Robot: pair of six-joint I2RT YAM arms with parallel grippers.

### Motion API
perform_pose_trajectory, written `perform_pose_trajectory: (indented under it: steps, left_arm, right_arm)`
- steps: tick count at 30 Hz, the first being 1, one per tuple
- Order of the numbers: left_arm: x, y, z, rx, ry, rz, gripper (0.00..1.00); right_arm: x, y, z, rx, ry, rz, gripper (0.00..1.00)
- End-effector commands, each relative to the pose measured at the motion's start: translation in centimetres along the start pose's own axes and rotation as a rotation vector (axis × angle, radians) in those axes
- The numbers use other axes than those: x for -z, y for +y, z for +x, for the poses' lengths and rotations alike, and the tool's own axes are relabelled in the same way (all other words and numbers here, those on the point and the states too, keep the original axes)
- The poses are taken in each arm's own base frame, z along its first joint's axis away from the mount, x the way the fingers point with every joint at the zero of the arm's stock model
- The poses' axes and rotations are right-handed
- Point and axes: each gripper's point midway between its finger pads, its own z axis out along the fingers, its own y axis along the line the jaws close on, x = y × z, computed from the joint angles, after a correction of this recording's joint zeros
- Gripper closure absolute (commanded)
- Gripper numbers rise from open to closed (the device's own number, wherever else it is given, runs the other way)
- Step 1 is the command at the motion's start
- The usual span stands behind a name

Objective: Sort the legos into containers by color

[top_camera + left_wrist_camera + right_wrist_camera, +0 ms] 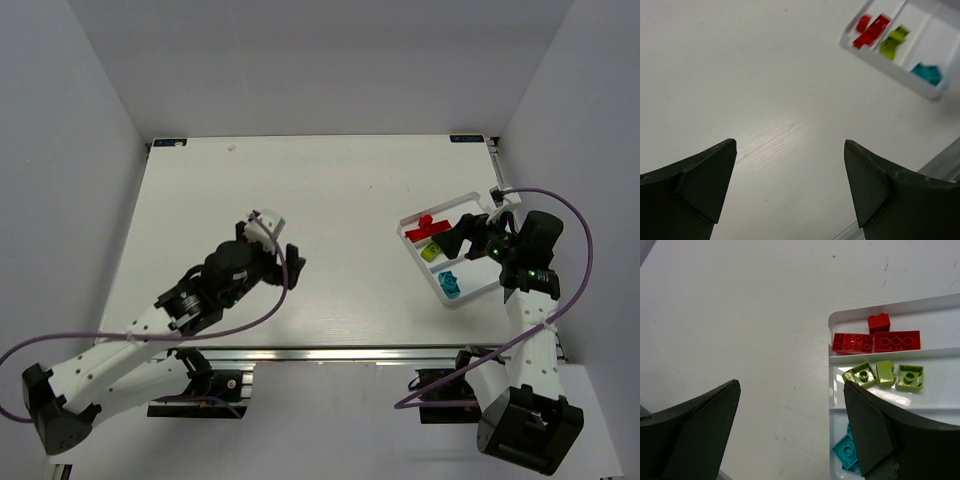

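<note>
The white worktop (330, 200) carries everything and lies bare under and between the left jaws.

The left arm (150, 330) reaches out over the middle of the worktop. Its jaws stand wide apart with nothing between them, and both dark fingers (695, 185) show only plain white surface in the gap. The right arm (530, 320) bends in over the tray's side. Its jaws are also spread wide and hold nothing; one finger (700, 425) is over bare worktop and the other is over the tray's near corner.

The white tray (830, 380) has three compartments side by side. It lies ahead of the right jaws, towards their right-hand finger, with its rounded corner just beyond the gap. From the left jaws the tray (890, 70) is well ahead and off to the right, well apart from them.

The red legos (875, 337) fill the compartment farthest from the right jaws: two flat bricks side by side and a small block just behind them. The lime legos (885, 375) are three bricks in a row in the middle compartment, just ahead of the right-hand finger's tip. The cyan legos (846, 450) sit in the nearest compartment, partly hidden behind that finger, so their number cannot be told
</note>
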Motion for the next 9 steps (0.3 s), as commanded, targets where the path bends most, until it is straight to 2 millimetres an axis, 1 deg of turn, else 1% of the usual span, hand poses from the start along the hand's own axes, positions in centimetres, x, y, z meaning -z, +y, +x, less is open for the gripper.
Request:
perform_pose_trajectory:
  steps: [1,2,3,4,7,8,9]
  left_arm:
    - [2.5,4.3,3.9,-0.084,0.042,-0.163,0.02]
    - [3.0,4.5,3.5,-0.076,0.018,-0.166,0.02]
    - [3.8,4.4,2.4,-0.061,-0.027,-0.157,0.02]
    - [4.1,4.5,1.8,-0.054,-0.049,-0.158,0.02]
    - [4.2,4.5,1.8,-0.058,-0.064,-0.155,0.02]
    - [4.3,4.7,2.4,-0.063,-0.033,-0.164,0.02]
    - [4.3,4.9,2.4,-0.062,-0.024,-0.179,0.02]
  right_arm:
    - [0.6,0.7,-2.8,-0.017,-0.06,0.008,0.11]
    - [0.5,0.8,-2.7,-0.03,-0.06,0.003,0.11]
    - [0.5,0.8,-2.8,-0.038,-0.064,0.001,0.11]
    - [0.5,1.0,-2.9,-0.044,-0.069,-0.01,0.11]
    - [0.5,0.9,-2.8,-0.011,-0.074,-0.016,0.11]
    - [0.5,0.7,-2.7,0.01,-0.077,-0.011,0.11]
    - [0.5,0.5,-2.6,0.025,-0.077,-0.004,0.1]
